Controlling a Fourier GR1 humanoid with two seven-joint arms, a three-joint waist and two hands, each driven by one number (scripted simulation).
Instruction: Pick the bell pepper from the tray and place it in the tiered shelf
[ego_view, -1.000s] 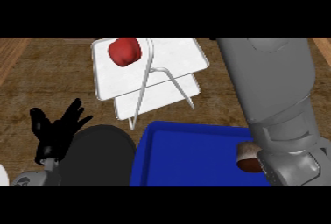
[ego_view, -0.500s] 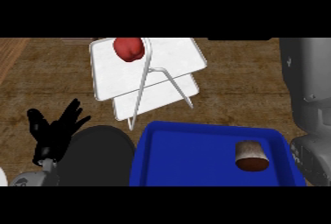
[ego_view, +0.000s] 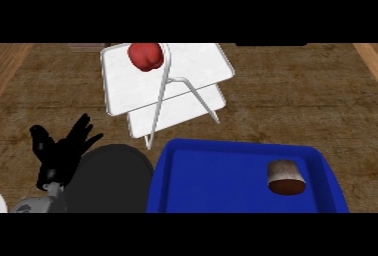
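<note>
The red bell pepper (ego_view: 145, 56) lies on the upper level of the white tiered shelf (ego_view: 184, 70), at its far left corner. The blue tray (ego_view: 221, 180) sits at the near right of the counter. My left hand (ego_view: 63, 147) shows at the lower left, open with fingers pointing up, resting well apart from both shelf and tray. No part of my right hand or forearm appears in the head view.
A brown cylindrical object (ego_view: 286, 177) lies on its side in the tray's right half. A dark round shape (ego_view: 107, 177) sits just left of the tray, beside my left hand. The wooden counter (ego_view: 295, 100) spreads around the shelf.
My right forearm has pulled out of view at the right, uncovering the tray's right side. The pepper stays on the shelf. The left hand has barely moved.
</note>
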